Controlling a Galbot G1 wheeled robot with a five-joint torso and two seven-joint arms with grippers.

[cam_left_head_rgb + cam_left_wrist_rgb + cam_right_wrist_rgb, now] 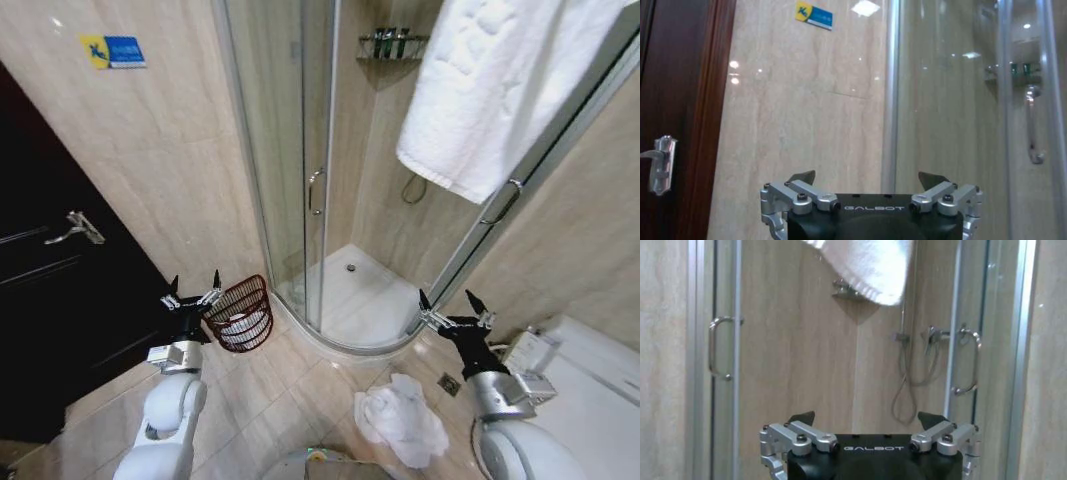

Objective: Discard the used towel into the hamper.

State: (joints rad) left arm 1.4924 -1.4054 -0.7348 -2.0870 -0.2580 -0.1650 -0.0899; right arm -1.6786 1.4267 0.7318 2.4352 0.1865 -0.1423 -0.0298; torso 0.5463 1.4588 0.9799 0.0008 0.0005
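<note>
A crumpled white towel (400, 418) lies on the tiled floor in front of me, a little to the right. The hamper (241, 313), a small reddish-brown openwork basket, stands on the floor at the left by the corner of the shower. My left gripper (194, 290) is raised just left of the hamper's rim, open and holding nothing; the left wrist view has it (867, 176) facing the beige wall. My right gripper (455, 305) is up at the right, above and beyond the floor towel, open and holding nothing; the right wrist view has it (867, 416) facing the shower.
A glass shower enclosure (300, 150) with a white tray (355, 295) fills the middle. A second white towel (500, 80) hangs over its right door. A dark door (50, 280) with a handle is on the left. A white fixture (590, 380) stands at the right, a floor drain (449, 383) nearby.
</note>
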